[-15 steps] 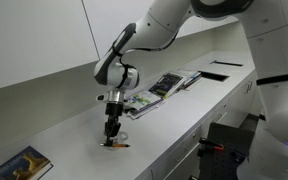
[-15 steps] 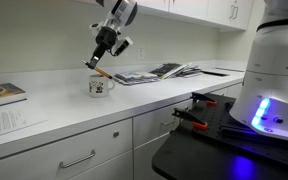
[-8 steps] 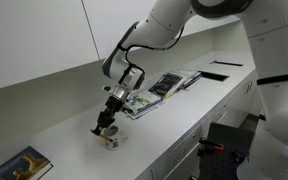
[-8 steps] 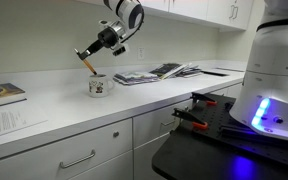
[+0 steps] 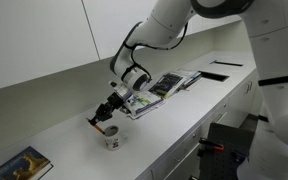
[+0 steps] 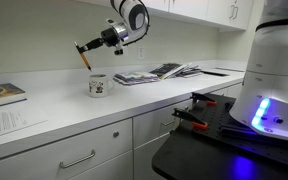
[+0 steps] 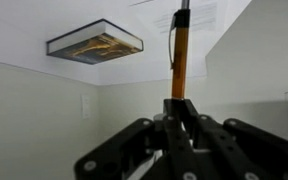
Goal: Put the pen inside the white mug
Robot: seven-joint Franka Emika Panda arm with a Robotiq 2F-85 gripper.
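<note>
Holds the pen (image 6: 83, 58) in the air, pinched at its upper end by the gripper (image 6: 80, 46), jaws clamped on it. Hangs tilted, lower tip down, above and left of the mug (image 6: 100, 86) in an exterior view, clear of the rim. Looks closer in an exterior view from higher up, with the pen (image 5: 102, 127) just over the mug (image 5: 112, 140), left of centre in the frame. Cannot tell whether right over the opening. Runs up the wrist view as an orange pen (image 7: 180, 50) from the gripper (image 7: 181, 105) to a dark tip at the top edge.

Stands upright on the counter (image 6: 64, 110), that mug, dark print on its side. Cannot make out the inside, hidden from the low angle and too small from the high one.

Spreads open right of the mug, a pile of magazines (image 6: 154, 72). Lies flat at the left edge, a book (image 6: 2, 93), also upper left in the wrist view (image 7: 94, 42). Sits lower left, cut off by the frame, a printed sheet (image 6: 9, 122).
</note>
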